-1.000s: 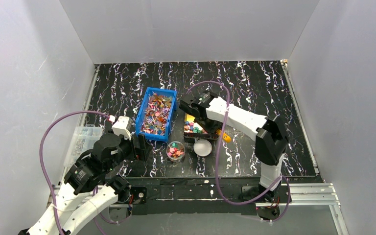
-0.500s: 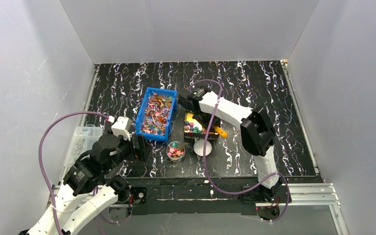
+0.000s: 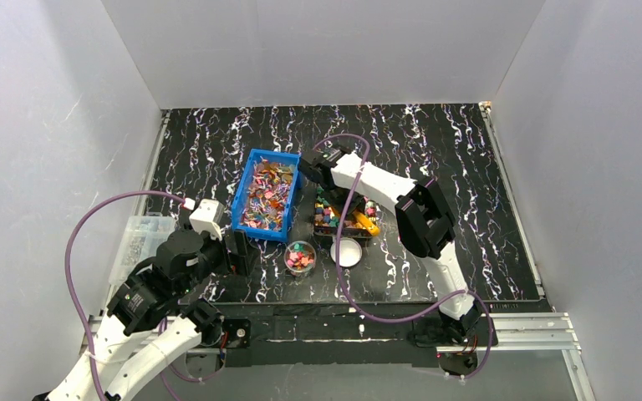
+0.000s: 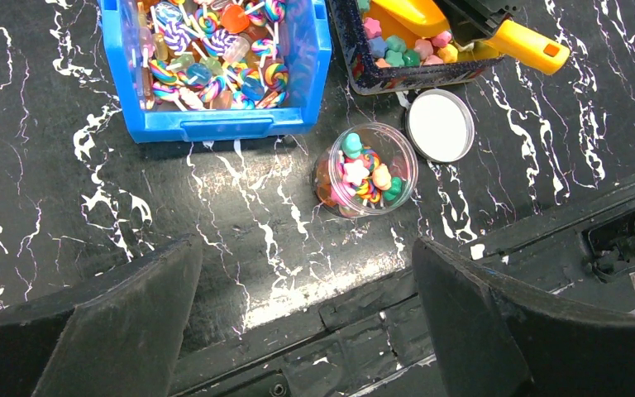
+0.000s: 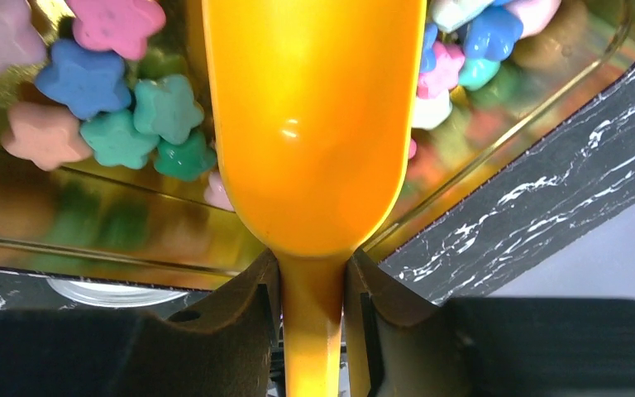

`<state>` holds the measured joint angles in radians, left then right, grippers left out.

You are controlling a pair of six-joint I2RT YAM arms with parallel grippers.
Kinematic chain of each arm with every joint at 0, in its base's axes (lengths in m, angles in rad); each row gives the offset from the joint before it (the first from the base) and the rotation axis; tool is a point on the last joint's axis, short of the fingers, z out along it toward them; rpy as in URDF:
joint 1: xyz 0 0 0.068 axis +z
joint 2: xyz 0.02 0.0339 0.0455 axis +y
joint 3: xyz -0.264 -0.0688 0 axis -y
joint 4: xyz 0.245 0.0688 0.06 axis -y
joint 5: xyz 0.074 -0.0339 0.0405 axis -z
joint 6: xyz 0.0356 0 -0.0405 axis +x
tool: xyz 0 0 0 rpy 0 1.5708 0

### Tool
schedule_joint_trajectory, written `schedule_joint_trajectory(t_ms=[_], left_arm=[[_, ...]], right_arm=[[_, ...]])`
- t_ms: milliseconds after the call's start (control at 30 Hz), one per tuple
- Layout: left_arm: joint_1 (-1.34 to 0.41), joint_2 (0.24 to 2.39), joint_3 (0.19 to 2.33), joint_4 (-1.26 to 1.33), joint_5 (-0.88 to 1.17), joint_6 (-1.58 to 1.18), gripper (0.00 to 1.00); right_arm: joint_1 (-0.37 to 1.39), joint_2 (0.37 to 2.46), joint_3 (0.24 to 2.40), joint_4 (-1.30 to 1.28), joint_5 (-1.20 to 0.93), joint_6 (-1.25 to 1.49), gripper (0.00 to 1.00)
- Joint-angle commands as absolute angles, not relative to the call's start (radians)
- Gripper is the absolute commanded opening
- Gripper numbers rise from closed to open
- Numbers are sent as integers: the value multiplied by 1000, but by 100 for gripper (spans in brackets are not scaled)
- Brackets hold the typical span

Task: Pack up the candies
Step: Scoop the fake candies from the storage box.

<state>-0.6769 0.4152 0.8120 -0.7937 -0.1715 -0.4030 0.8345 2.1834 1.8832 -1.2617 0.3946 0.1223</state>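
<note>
Wrapped striped candies [image 3: 267,194] [image 4: 215,50] fill a blue bin [image 3: 242,215]. Chunky star-shaped candies [image 3: 328,217] [image 5: 132,107] lie in a black, gold-lined tray [image 3: 344,236] [image 5: 496,190]. A small clear jar [image 3: 300,256] [image 4: 366,169] in front of them holds a mix of candies, and its white lid [image 3: 347,251] [image 4: 439,125] lies beside it. My right gripper [image 3: 353,209] [image 5: 312,273] is shut on the handle of an orange scoop [image 3: 369,224] [image 5: 314,124], whose bowl sits low over the tray's candies. My left gripper [image 3: 238,251] [image 4: 306,246] hangs open near the jar, holding nothing.
A clear plastic box [image 3: 138,242] stands at the table's left edge beside the left arm. White walls close in three sides. The black taped front edge [image 4: 364,314] runs just under the left gripper.
The right arm's elbow has swung left and the wrist has moved toward the tray's far end, carrying the scoop with it. The left arm has not moved.
</note>
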Motion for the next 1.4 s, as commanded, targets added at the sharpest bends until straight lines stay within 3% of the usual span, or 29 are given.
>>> schedule_joint_trajectory(t_ms=[0,533,1367], left_arm=[[-674,418,805,-801,-169,-396,98],[-675,446,804,-801,-172,-398,98],[-674,472,804,-802,-184,-399,98]], right_arm=[[823,2192,1890,-1175,353,100,1],[810,2065,1702,-928,325,65,1],[820,1731,1475,-959,302,61,1]])
